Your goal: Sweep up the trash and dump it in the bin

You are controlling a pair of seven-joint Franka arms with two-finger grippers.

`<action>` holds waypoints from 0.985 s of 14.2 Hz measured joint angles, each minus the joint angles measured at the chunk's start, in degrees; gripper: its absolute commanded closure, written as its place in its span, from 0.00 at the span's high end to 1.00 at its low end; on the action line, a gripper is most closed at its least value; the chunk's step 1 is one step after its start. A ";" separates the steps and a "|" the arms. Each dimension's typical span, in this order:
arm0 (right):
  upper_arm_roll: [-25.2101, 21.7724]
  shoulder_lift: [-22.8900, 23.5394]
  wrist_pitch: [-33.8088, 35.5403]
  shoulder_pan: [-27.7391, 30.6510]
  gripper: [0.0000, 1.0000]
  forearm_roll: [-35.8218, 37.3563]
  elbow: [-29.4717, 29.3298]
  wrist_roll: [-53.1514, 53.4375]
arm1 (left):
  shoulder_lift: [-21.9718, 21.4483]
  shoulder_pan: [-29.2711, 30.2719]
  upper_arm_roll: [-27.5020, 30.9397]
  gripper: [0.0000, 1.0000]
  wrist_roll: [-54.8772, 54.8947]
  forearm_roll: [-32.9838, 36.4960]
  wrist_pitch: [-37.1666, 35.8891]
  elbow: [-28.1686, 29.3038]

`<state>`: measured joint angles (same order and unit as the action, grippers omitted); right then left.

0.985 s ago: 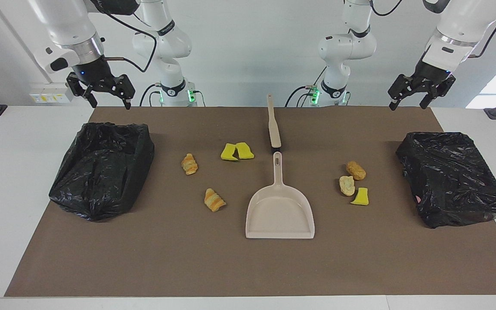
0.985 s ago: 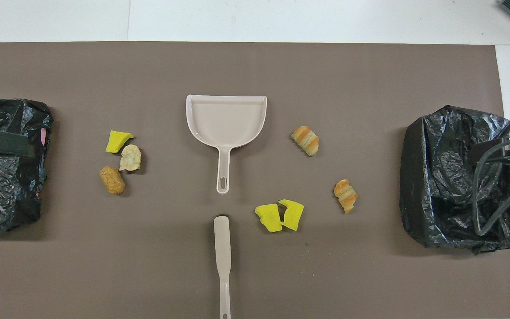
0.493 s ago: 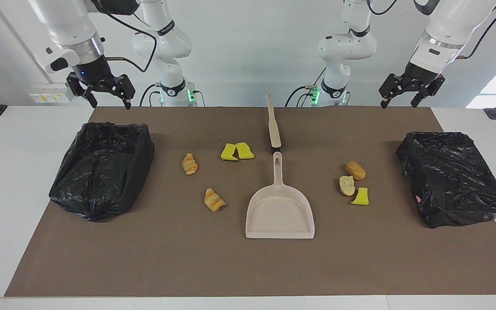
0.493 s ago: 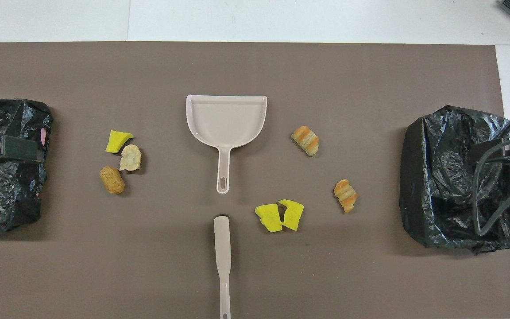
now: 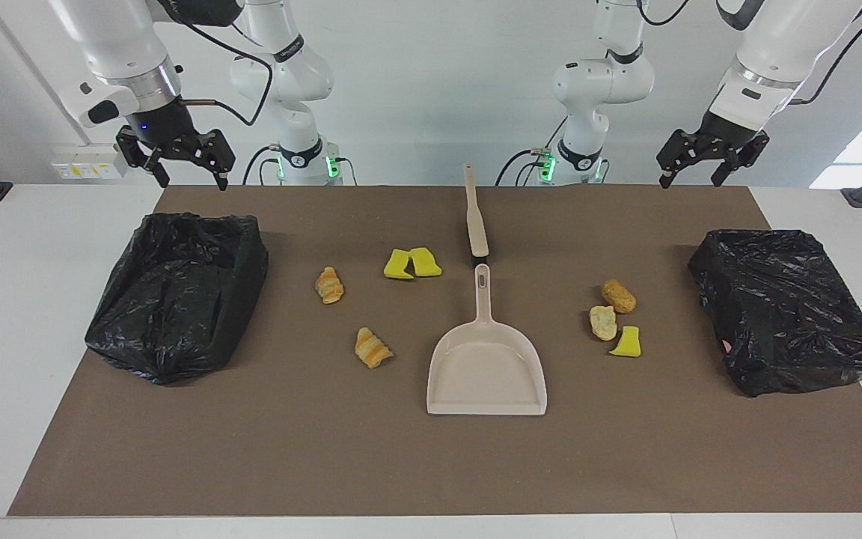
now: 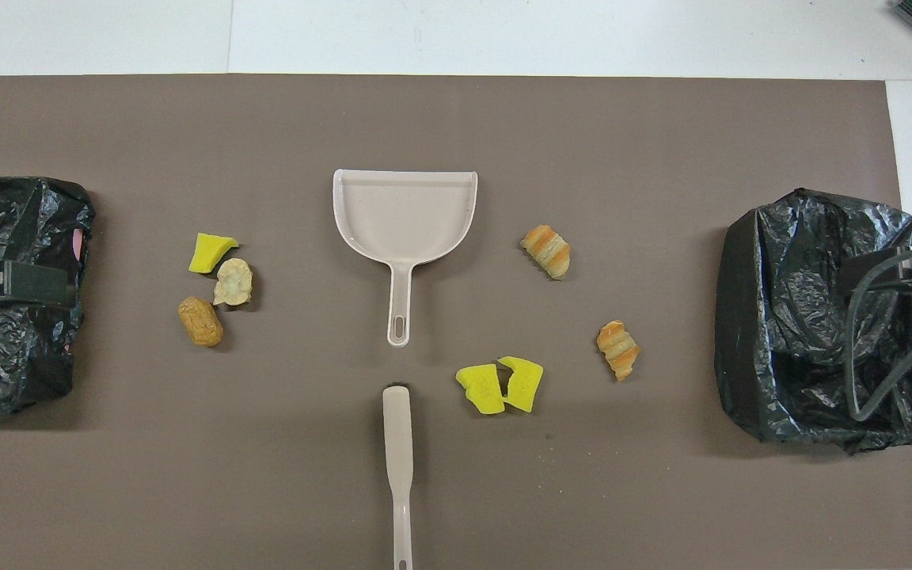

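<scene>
Several bits of trash lie on the brown mat. Two yellow sponge wedges [image 5: 412,263] and two striped pastries [image 5: 329,285] [image 5: 372,347] lie toward the right arm's end. Two tan lumps [image 5: 618,296] [image 5: 603,323] and a third yellow wedge [image 5: 626,342] lie toward the left arm's end. One black-bagged bin [image 5: 176,292] stands at the right arm's end, another bin [image 5: 786,307] at the left arm's end. My right gripper [image 5: 193,182] hangs open and empty over the mat's edge by its bin. My left gripper [image 5: 689,182] hangs open and empty over the mat's edge at its end.
A beige dustpan [image 5: 487,374] lies mid-mat with its handle pointing toward the robots. The beige brush [image 5: 475,213] lies in line with it, nearer to the robots. The mat's edge [image 6: 424,79] farthest from the robots borders white table.
My left gripper has shifted a little toward the middle of the table, still in the air. The right gripper has barely moved. Nothing on the mat has moved.
</scene>
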<state>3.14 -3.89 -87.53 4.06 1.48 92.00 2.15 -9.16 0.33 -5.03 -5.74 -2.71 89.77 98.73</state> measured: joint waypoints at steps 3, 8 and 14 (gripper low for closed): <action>0.00 0.00 0.00 0.00 1.00 0.00 0.00 0.00 | -1.13 -0.89 -0.19 1.00 0.00 -0.08 0.02 3.09; 0.00 0.00 0.16 -0.01 1.00 0.00 0.03 0.00 | -5.03 -5.11 -0.42 1.00 0.00 -0.33 1.50 12.12; 0.19 1.06 2.09 -1.82 1.00 -0.07 0.07 0.00 | -6.44 -21.24 -0.88 1.00 -12.29 -0.55 5.77 20.31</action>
<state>3.33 -2.83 -85.44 2.25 1.41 92.07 2.15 -15.59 -20.91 -5.90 -18.03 -3.26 95.54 119.04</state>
